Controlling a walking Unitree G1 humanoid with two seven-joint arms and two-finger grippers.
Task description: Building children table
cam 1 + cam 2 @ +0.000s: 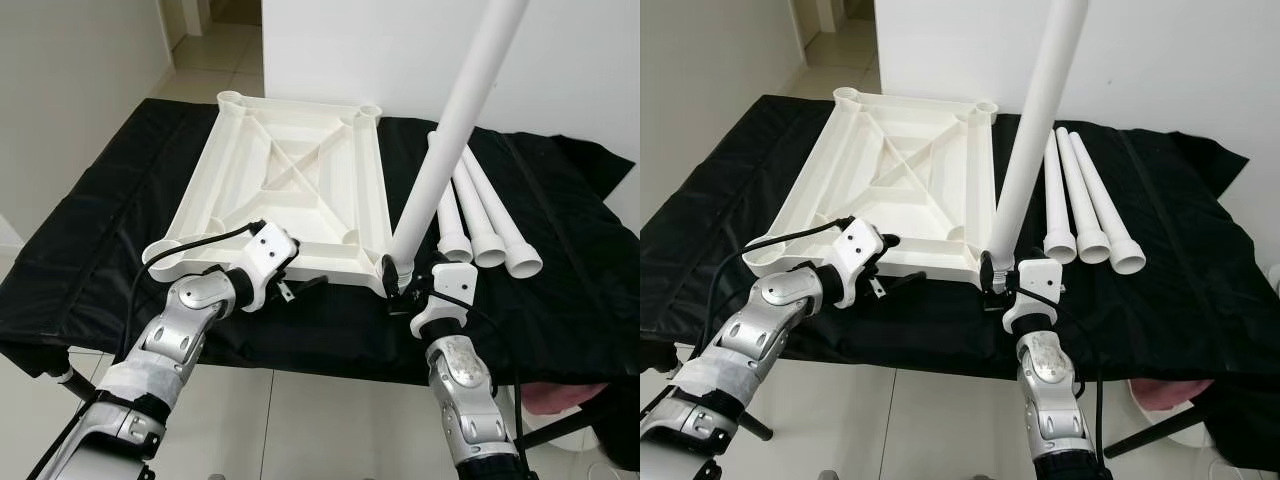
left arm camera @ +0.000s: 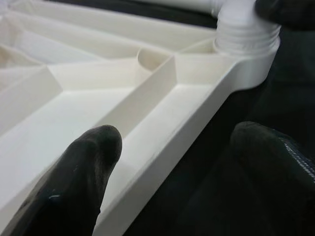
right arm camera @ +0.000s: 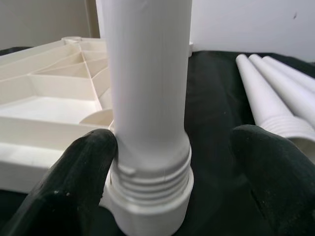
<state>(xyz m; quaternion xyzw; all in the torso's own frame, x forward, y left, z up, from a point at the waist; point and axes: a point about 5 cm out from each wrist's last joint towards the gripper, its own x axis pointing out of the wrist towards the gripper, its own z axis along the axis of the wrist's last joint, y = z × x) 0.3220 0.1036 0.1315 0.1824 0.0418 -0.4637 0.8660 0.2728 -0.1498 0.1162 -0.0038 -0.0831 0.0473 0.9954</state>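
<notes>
The upturned tabletop (image 1: 290,190) lies on the black cloth (image 1: 560,290), its near edge straddled by the left gripper (image 1: 290,290) with jaws apart, seemingly to steady it, while the right gripper (image 1: 400,290), jaws wide, flanks the upright leg (image 1: 455,130) threaded into the near-right corner socket (image 3: 147,201).

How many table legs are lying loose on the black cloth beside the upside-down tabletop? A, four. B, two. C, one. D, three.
D: three white legs lie side by side on the black cloth to the right of the tabletop, while a fourth leg stands in the near right corner socket at the right hand.
</notes>
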